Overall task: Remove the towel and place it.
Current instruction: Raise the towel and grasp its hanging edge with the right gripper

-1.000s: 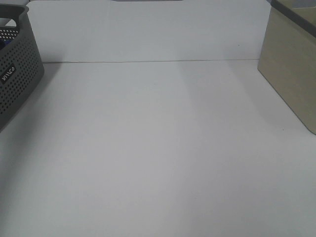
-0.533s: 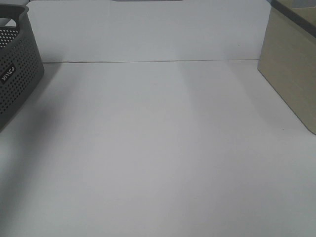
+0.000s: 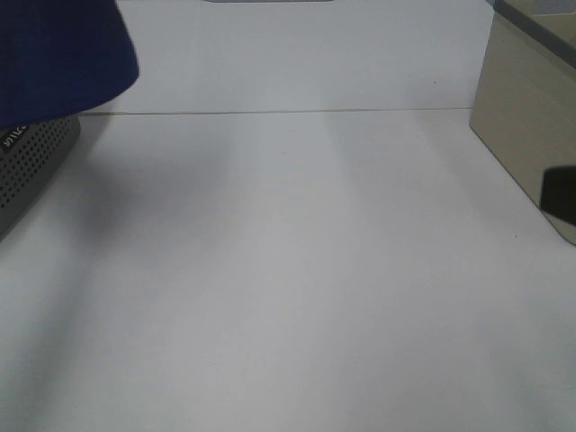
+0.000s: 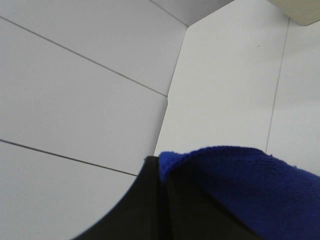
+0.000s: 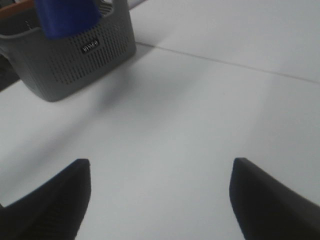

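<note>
**A:** Where's the towel at? I can't make much of the overhead shot.

**B:** Far left corner. The big royal-blue plush towel (image 3: 58,54) is up in the air over the dark grey perforated plastic basket (image 3: 31,157), and from the high cam it hides the basket's whole top edge. The right wrist cam catches it too, hanging at the basket's mouth with its lower end about level with the rim. I honestly can't tell if it's touching the rim or if any of it is inside.

**A:** And the claws?

**B:** The left gripper (image 4: 162,172) is clamped right down. Its black fingers are pressed together with a fold of the towel pinched in them, and the fuzzy edge bulges out just past the tips. The right gripper (image 5: 161,167) is spread wide with nothing between its two dark fingers, just the plain white table (image 5: 165,115) under it. It's well apart from the basket.

**A:** Does the right one show up from above?

**B:** Barely. There's a dark blurry bit (image 3: 560,193) at the right edge, in front of the pale beige box (image 3: 522,126). It's too cropped to say what it is.
</note>
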Controlling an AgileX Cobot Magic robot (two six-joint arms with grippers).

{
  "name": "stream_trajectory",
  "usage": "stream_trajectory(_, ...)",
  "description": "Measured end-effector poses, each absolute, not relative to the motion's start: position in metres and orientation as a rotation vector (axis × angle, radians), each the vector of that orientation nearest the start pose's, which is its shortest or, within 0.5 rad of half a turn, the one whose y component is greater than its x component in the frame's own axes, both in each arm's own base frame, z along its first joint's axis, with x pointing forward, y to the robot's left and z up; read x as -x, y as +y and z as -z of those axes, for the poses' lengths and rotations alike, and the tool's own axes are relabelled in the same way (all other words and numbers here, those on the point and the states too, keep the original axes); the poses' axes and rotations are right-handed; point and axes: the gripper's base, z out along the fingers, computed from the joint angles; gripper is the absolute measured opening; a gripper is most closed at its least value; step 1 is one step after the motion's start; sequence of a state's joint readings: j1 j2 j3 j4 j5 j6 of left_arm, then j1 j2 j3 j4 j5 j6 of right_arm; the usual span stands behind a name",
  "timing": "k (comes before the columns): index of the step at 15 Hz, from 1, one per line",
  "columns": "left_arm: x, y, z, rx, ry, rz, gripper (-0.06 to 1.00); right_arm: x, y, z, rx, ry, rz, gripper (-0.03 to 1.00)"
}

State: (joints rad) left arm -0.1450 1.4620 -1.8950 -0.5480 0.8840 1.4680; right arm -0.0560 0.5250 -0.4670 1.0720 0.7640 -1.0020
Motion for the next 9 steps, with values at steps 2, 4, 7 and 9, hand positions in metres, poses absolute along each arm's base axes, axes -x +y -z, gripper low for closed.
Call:
stream_trajectory(2,-0.288,-0.091,-0.525,-1.312,1.29,-0.257,0.0,-0.114,0.053,-0.299,0.471,1.832,-0.609,0.75)
stream_trajectory(4,-0.288,-0.105,-0.522,-1.344,1.266,-0.223,0.0,-0.142,0.058,-0.292,0.527,1.794,-0.693,0.75)
stream_trajectory(7,-0.282,-0.12,-0.522,-1.381,1.23,-0.186,0.0,-0.179,0.065,-0.284,0.664,1.714,-0.802,0.75)
stream_trajectory(9,-0.268,-0.146,-0.518,-1.474,1.179,-0.102,0.0,-0.226,0.071,-0.271,0.746,1.666,-0.977,0.75)
